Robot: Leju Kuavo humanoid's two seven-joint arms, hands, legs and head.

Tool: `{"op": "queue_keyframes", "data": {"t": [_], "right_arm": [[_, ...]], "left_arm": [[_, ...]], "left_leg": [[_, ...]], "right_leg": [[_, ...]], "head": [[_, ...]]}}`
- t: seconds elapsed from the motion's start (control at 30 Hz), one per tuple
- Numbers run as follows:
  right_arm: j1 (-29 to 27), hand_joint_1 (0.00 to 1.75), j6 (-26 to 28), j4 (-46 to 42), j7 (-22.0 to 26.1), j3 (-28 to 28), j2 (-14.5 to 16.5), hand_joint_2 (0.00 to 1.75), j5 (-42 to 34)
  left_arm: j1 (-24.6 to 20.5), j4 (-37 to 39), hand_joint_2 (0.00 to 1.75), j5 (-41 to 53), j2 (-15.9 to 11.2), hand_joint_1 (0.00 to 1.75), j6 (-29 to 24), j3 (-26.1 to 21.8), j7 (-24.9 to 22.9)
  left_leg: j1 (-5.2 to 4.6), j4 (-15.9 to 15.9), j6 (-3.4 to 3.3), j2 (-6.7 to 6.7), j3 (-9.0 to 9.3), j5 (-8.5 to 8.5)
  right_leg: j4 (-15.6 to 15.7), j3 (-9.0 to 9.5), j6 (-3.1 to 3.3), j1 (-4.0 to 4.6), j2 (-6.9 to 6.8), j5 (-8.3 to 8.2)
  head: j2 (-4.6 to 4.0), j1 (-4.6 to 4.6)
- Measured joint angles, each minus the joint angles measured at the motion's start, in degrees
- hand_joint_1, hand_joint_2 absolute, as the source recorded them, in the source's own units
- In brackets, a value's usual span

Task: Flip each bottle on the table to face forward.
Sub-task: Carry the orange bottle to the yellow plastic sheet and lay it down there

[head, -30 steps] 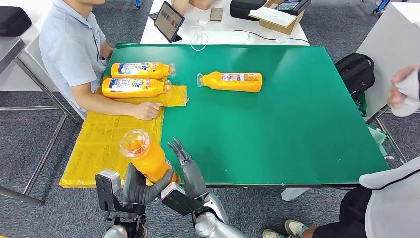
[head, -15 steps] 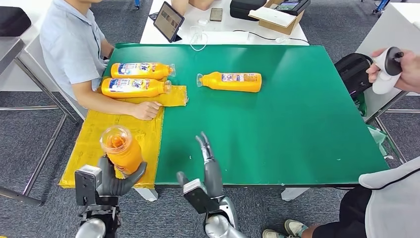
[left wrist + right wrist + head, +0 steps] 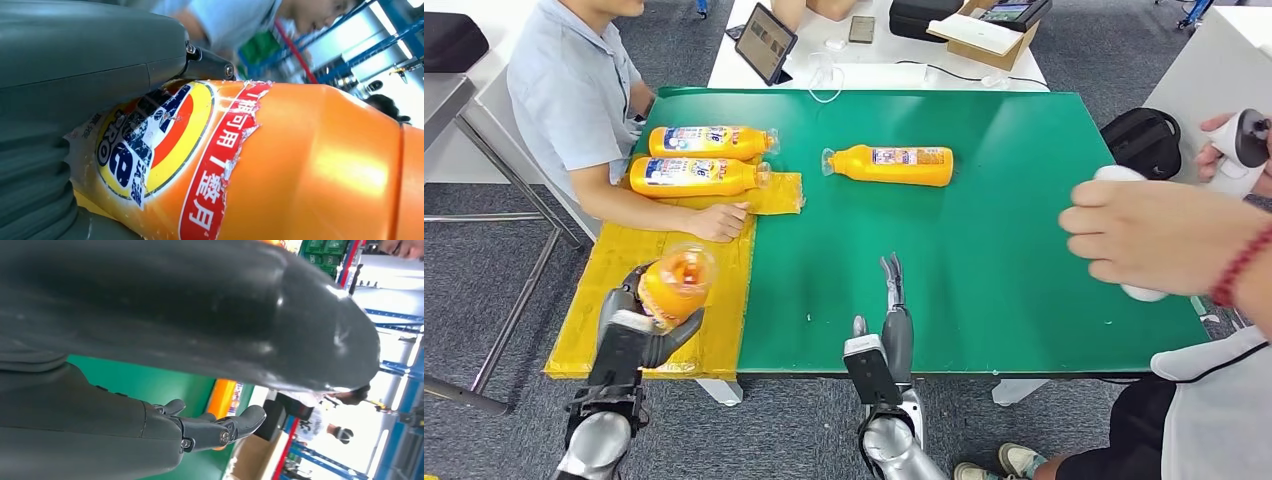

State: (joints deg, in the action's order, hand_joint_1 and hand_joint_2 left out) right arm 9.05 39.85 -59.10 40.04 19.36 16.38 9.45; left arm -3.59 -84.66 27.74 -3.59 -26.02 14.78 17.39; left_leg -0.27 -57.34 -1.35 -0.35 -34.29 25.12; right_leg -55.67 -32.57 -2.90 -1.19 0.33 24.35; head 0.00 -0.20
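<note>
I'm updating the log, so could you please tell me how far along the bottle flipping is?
Two orange bottles lie label-up by the seated person on the yellow sheet, apparently done. The left hand grips a third bottle over that sheet. The fourth bottle lies untouched on the green table; the right hand is empty.

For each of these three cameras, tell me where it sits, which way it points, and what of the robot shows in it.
Head view: high on the body, looking forward and down at the green table; left hand and right hand enter from below.
Left wrist view: behind the left hand, close on the orange bottle it holds.
Right wrist view: behind the right hand, across the table toward a lying bottle.
Shared: head and left wrist views both show the held bottle.
</note>
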Motion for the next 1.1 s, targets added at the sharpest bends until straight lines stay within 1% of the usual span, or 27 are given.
{"op": "queue_keyframes", "data": {"t": [0.1,0.23,0.33,0.43,0.53,0.57,0.6,0.67,0.7,0.73,0.77,0.9,1.0,1.1], "right_arm": [[0.2,0.00,-0.4,0.1,0.0,1.1,0.1,0.00,-2.0],[1.6,0.00,-2.5,1.0,0.0,4.5,0.1,0.00,-4.4],[2.3,0.00,-3.3,2.0,0.0,6.7,0.1,0.00,-5.2],[2.8,0.00,-3.7,2.7,0.0,7.8,0.1,0.00,-5.4],[3.2,0.00,-4.6,3.6,0.0,8.8,0.4,0.00,-5.6],[3.3,0.00,-4.9,4.0,0.0,9.1,0.5,0.00,-5.7],[3.4,0.00,-5.1,4.4,0.0,9.4,0.6,0.00,-5.8],[3.4,0.00,-5.3,5.1,0.0,9.8,0.8,0.00,-6.0],[3.4,0.00,-5.3,5.4,0.0,9.9,0.8,0.00,-6.1],[3.4,0.00,-5.3,5.6,0.0,10.0,0.8,0.00,-6.2],[3.4,0.00,-5.4,5.8,0.0,10.1,0.8,0.00,-6.3],[3.1,0.00,-5.3,6.2,0.0,10.1,0.6,0.00,-6.6],[2.8,0.00,-5.3,6.3,0.0,10.1,0.5,0.00,-6.8],[2.7,0.00,-5.3,6.4,0.0,10.1,0.4,0.00,-6.8]], "left_arm": [[-3.6,6.6,1.75,11.1,0.0,1.75,-1.2,0.2,-1.6],[-10.5,19.8,1.75,20.2,0.4,1.75,-0.9,0.7,-4.1],[-14.7,28.2,1.75,22.9,1.0,1.75,-1.3,1.0,-5.1],[-17.4,33.2,1.75,23.9,1.6,1.75,-1.9,1.2,-5.7],[-20.7,38.8,1.75,25.4,2.2,1.75,-2.6,1.4,-7.4],[-21.7,40.8,1.75,25.7,2.4,1.67,-2.8,1.4,-7.8],[-22.7,42.7,1.75,25.9,2.6,1.37,-2.8,1.5,-8.1],[-24.5,45.8,1.75,25.9,3.1,0.53,-2.6,1.5,-8.1],[-25.1,47.1,1.75,25.8,3.4,0.17,-2.2,1.5,-7.8],[-25.6,48.2,1.75,25.4,3.6,0.03,-1.2,1.4,-7.1],[-25.9,49.0,1.75,24.8,3.9,0.00,0.2,1.4,-6.3],[-26.1,49.8,1.75,20.6,4.8,0.00,9.1,0.9,-2.0],[-25.1,48.0,1.75,18.1,5.3,0.00,15.5,1.0,0.3],[-23.3,44.8,1.75,15.9,5.8,0.00,19.5,1.4,1.8]], "left_leg": [[0.00,0.0,0.00,0.02,-0.01,-0.01],[0.01,0.0,0.01,0.04,0.01,-0.05],[0.00,0.0,0.03,0.03,0.02,-0.06],[0.00,0.0,0.03,0.01,0.04,-0.06],[0.00,0.0,0.04,0.02,0.14,-0.04],[0.00,0.0,0.05,0.03,0.22,-0.03],[0.00,0.0,0.06,0.04,0.30,-0.03],[0.00,0.0,0.07,0.04,0.47,-0.02],[0.00,0.0,0.07,0.04,0.54,-0.02],[0.00,0.0,0.08,0.05,0.60,-0.02],[0.00,0.0,0.08,0.05,0.65,-0.01],[0.00,0.0,0.08,0.02,0.74,-0.02],[-0.02,0.0,0.07,-0.10,0.74,-0.02],[-0.05,0.0,0.06,-0.13,0.73,-0.01]], "right_leg": [[0.0,0.00,0.00,0.01,0.00,0.00],[0.0,0.01,-0.01,0.00,0.01,-0.02],[0.0,0.04,-0.02,0.00,0.01,-0.03],[0.0,0.08,-0.02,-0.01,0.00,-0.02],[0.0,0.16,-0.01,0.00,0.01,-0.02],[0.0,0.21,-0.01,0.00,0.02,-0.02],[0.0,0.28,0.00,0.00,0.03,-0.02],[-0.1,0.41,0.01,0.01,0.03,-0.01],[-0.1,0.47,0.02,0.01,0.03,0.00],[-0.1,0.52,0.02,0.01,0.03,0.00],[-0.1,0.56,0.03,0.01,0.03,0.00],[-0.1,0.67,0.03,0.00,0.02,0.02],[-0.1,0.74,0.03,-0.02,-0.01,0.03],[-0.1,0.76,0.02,-0.04,-0.01,0.03]], "head": [[0.00,-0.01],[0.00,-0.02],[0.00,-0.02],[0.00,-0.01],[0.00,-0.01],[0.00,-0.01],[0.00,-0.02],[0.00,-0.02],[0.00,-0.02],[0.00,-0.02],[0.00,-0.02],[0.00,-0.02],[0.00,-0.02],[0.00,-0.01]]}}
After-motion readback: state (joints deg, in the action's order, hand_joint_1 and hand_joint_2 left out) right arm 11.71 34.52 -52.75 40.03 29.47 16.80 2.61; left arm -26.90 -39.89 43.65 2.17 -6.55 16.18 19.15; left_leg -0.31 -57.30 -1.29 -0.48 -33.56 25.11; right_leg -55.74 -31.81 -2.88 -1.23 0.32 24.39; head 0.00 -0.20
